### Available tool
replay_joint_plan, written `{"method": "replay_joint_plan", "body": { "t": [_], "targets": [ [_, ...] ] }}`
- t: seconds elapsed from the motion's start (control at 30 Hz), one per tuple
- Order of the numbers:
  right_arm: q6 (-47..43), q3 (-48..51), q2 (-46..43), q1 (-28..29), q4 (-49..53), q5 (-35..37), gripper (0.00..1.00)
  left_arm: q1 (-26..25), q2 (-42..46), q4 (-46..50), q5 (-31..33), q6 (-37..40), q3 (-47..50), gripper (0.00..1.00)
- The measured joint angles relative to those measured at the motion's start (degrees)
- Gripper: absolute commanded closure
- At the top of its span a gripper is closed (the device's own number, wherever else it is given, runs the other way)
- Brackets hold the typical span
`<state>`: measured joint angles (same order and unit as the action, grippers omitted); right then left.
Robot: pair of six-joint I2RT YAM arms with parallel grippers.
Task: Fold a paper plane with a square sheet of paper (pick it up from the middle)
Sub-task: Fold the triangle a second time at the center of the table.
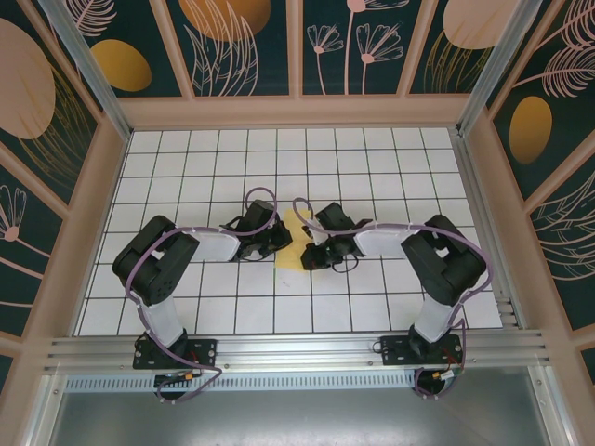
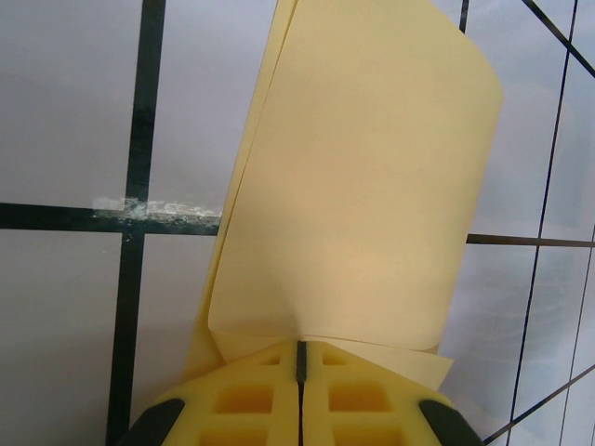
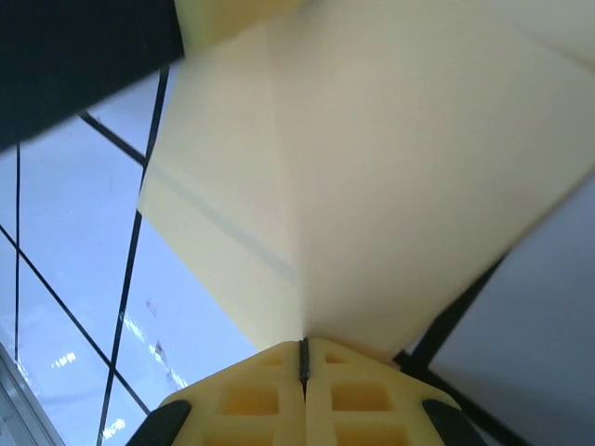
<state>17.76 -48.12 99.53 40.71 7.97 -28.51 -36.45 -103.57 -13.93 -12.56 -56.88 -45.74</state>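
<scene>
Currently both my pincers are clamped on the square sheet of paper (image 1: 296, 243), which is resting on the middle of the white tiled table (image 1: 372, 167), slightly toward the table's near edge.

Left gripper (image 2: 300, 358): pads pressed flat together, only a thin seam between them, and the paper's edge comes out of that seam. Right gripper (image 3: 303, 348): same state, pads closed on the opposite edge of the sheet. Over the table the two stand close, with the yellow wedge between them.

Handling, my judgement:
- Very light and thin; no stiffness of its own. It bows and curls wherever it is unsupported.
- Smooth stock, likely to slide out of a loose pinch. A firm pinch is safe, since the foam pads should not mark it.
- Tears or picks up stray creases if the two arms pull apart or twist against each other.
- Best hold: on the doubled layers next to a crease, not on a single loose flap.

View differences:
- Top external: places the whole wedge on the table, narrow end toward the table's far side. Layers cannot be told apart.
- Left wrist: two layers, the upper flap curling away.
- Right wrist: a sharp crease running up from my pads, with flat facets on either side.
</scene>
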Motion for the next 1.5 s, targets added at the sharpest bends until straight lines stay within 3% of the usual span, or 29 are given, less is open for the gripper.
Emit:
{"method": "replay_joint_plan", "body": {
  "t": [0.43,0.67,0.93,1.2,1.5],
  "targets": [
    [1.25,-0.83,-5.7,0.55,4.42,0.85,0.95,0.0,0.0,-0.17,-0.02,0.02,0.07,0.92],
    [2.99,-8.61,1.49,0.55,2.23,3.32,0.95,0.0,0.0,-0.72,-0.04,0.02,0.35,0.92],
    [3.8,-8.63,6.05,0.55,1.03,3.58,0.95,0.0,0.0,-1.16,-0.04,0.02,0.61,0.92],
    [3.85,0.59,-0.35,0.55,-2.4,2.75,0.95,0.0,0.0,-2.14,-0.04,0.02,1.09,0.92],
    [4.42,5.22,-9.44,0.83,3.02,4.15,0.9,0.0,0.15,-2.08,-0.09,0.04,0.98,0.87]
  ]
}}
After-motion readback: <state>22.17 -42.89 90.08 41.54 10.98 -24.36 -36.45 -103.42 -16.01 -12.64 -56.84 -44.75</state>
